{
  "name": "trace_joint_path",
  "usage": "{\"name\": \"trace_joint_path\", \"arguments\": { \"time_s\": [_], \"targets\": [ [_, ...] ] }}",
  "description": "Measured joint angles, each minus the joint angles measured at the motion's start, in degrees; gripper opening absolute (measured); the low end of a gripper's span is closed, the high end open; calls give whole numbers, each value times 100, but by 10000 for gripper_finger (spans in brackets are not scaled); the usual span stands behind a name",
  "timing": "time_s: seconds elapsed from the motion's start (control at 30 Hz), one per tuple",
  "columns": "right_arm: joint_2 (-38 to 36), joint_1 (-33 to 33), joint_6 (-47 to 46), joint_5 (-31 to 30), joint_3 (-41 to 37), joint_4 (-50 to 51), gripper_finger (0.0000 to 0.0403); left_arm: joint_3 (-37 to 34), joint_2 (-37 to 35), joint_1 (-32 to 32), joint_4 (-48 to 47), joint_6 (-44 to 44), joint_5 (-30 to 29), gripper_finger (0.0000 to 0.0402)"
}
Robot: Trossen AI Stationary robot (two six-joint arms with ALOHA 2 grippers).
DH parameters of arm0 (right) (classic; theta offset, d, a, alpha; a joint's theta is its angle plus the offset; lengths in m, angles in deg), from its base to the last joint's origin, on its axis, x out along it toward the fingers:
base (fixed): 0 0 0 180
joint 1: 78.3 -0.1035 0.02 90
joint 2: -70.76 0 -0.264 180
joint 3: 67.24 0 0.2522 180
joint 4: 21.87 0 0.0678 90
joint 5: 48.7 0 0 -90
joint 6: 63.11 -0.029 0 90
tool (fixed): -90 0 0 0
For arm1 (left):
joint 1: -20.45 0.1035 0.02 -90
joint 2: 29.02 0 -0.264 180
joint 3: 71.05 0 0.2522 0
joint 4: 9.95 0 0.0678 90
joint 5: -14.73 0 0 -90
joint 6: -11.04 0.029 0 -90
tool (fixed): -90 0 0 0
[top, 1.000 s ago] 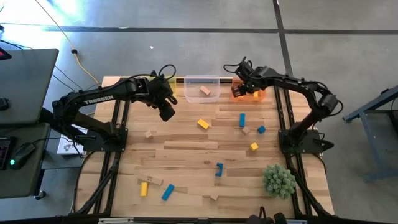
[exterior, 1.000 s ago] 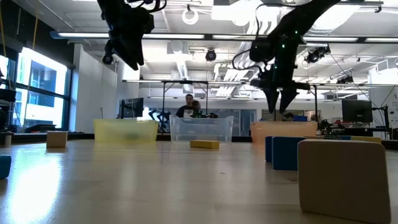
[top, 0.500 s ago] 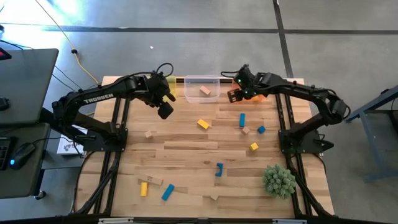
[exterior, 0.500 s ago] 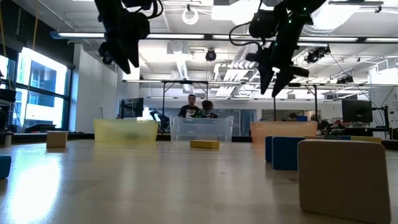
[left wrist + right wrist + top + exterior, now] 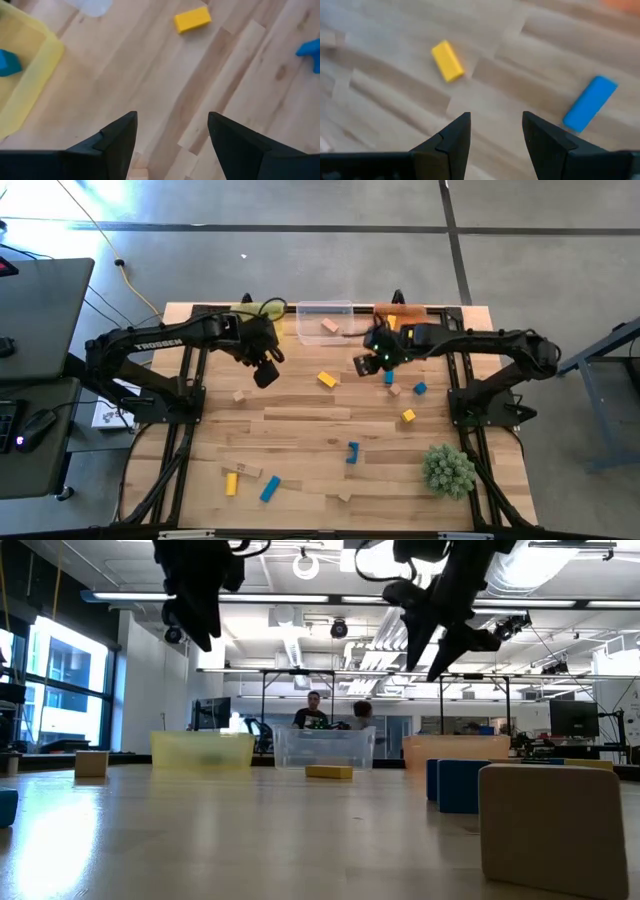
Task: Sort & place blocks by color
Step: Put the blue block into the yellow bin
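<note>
Grippers both hang empty above the table's far half, jaws apart. Right gripper (image 5: 362, 366) hovers near the yellow block (image 5: 327, 379), which lies just before the clear bin (image 5: 324, 310). Best centre over it, turn the fingers across its short sides, then drop straight. Left gripper (image 5: 265, 370) waits nearby.

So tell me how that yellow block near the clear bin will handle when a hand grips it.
The yellow block looks like a rigid bar with flat faces, so it probably won't flex or roll. It lies flat on the table, so tipping seems unlikely. Being small, it is likely light and may skid if nudged.
</note>
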Motion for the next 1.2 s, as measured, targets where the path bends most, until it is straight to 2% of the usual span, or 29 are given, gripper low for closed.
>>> {"name": "trace_joint_path", "arguments": {
  "time_s": [0.37,0.67,1.03,1.2],
  "targets": [
    [0,-1035,-62,19,0,1038,167,0,0,-945,-2,-1050,0,234],
    [0,-1861,284,297,0,1036,167,0,0,-1764,0,-2065,-1,234],
    [2,-2678,1572,200,0,84,167,0,0,-2760,2,-3499,-31,234],
    [7,-2916,2463,197,0,-474,167,0,0,-3217,4,-4115,-45,234]
  ]
}}
